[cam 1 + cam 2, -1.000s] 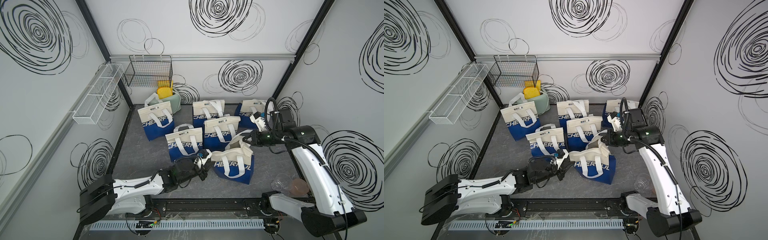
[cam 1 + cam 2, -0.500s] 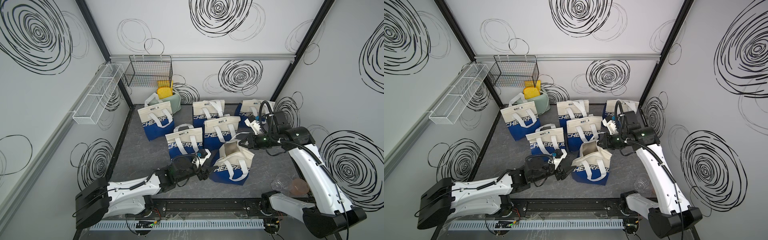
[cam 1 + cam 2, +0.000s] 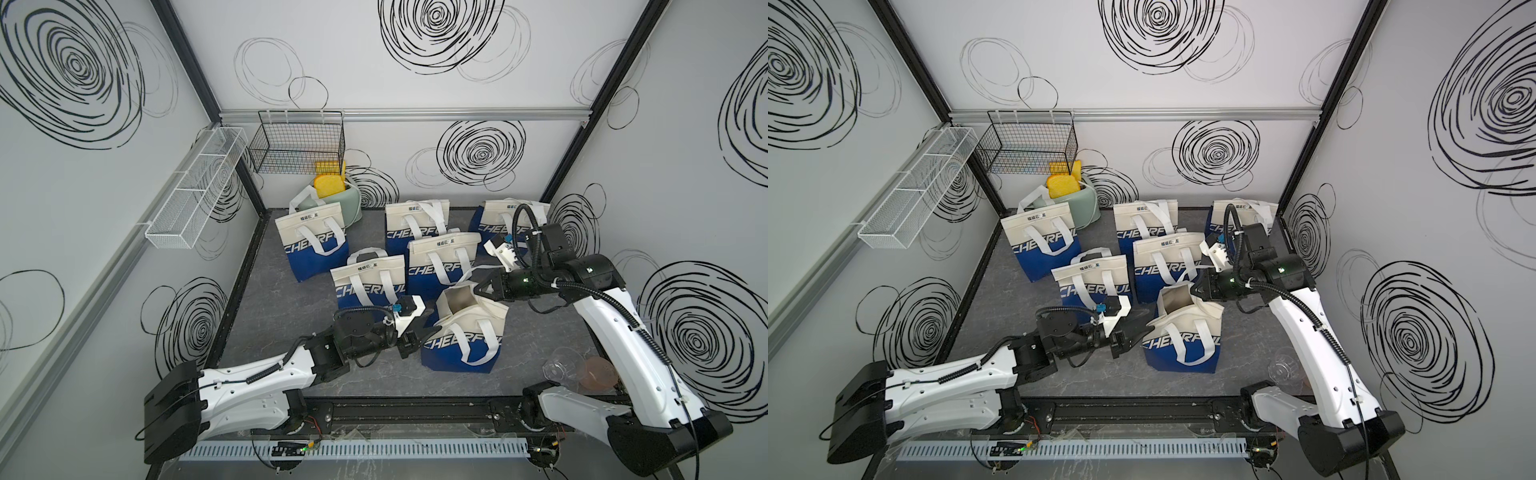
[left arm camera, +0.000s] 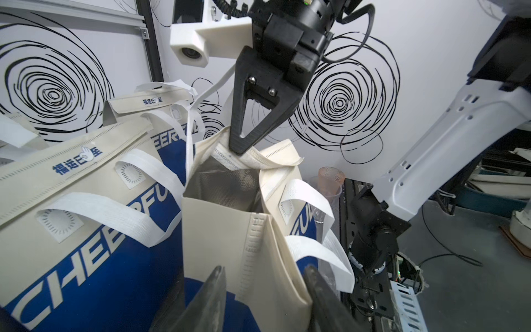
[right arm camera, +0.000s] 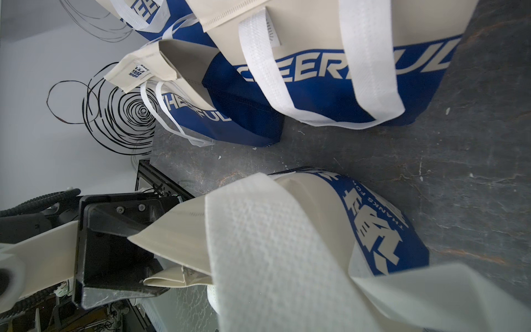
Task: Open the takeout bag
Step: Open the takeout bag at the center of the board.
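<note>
Now | right gripper (image 4: 240, 148) pinches cream fabric takeout bag (image 4: 250, 253) rim | left gripper (image 4: 264, 268) parted astride its creased corner

a: wide lane on the bare floor (image 3: 282, 316) left of the bags.
b: tight behind the open bag (image 3: 461, 336) though, closed bags (image 3: 440, 266) crowd just beside it, and cups (image 3: 596, 372) fill the near right corner.

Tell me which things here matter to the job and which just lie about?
In use: front bag, mouth gaping; right gripper pinching its rim; left gripper at its side.
Lying about: five closed bags, mint-green container, wire basket, white rack, plastic cups.
</note>
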### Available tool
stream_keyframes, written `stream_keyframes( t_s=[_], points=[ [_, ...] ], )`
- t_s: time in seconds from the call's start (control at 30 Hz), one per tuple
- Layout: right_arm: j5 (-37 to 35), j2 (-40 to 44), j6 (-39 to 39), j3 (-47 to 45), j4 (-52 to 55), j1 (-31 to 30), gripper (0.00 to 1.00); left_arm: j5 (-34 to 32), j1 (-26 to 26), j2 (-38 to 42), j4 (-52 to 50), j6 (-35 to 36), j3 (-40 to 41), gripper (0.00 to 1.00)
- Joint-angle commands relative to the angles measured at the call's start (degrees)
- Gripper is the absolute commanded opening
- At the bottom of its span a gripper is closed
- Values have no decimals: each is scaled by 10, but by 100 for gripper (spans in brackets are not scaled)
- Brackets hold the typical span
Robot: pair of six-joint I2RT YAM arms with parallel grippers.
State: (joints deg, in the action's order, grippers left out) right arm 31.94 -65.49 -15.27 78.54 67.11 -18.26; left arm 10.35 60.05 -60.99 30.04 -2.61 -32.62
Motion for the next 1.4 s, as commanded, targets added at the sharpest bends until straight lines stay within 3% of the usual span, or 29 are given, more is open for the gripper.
stream_keyframes(
  t_s=[0.0,0.27,0.37,0.43,0.6,0.73,0.97,1.37],
  points=[
    [-3,-5,0,-7,7,-7,0,14,9,-16,28,12,-28,41],
    [-8,-3,-9,-4,4,-13,0,-1,25,-58,31,7,-40,10],
    [-26,2,-16,3,9,-14,26,-16,29,-65,22,5,-45,0],
    [-34,11,-22,11,9,-17,41,-29,31,-69,14,5,-50,0],
    [-82,32,-57,24,13,-54,53,-64,39,-80,-1,6,-67,0],
    [-166,45,-103,25,25,-118,54,-100,41,-88,-13,0,-79,0],
    [-310,61,-173,13,75,-217,45,-153,40,-87,-25,-6,-83,0],
    [-407,43,-216,-5,105,-283,35,-180,34,-64,-46,-10,-70,0]
  ],
)
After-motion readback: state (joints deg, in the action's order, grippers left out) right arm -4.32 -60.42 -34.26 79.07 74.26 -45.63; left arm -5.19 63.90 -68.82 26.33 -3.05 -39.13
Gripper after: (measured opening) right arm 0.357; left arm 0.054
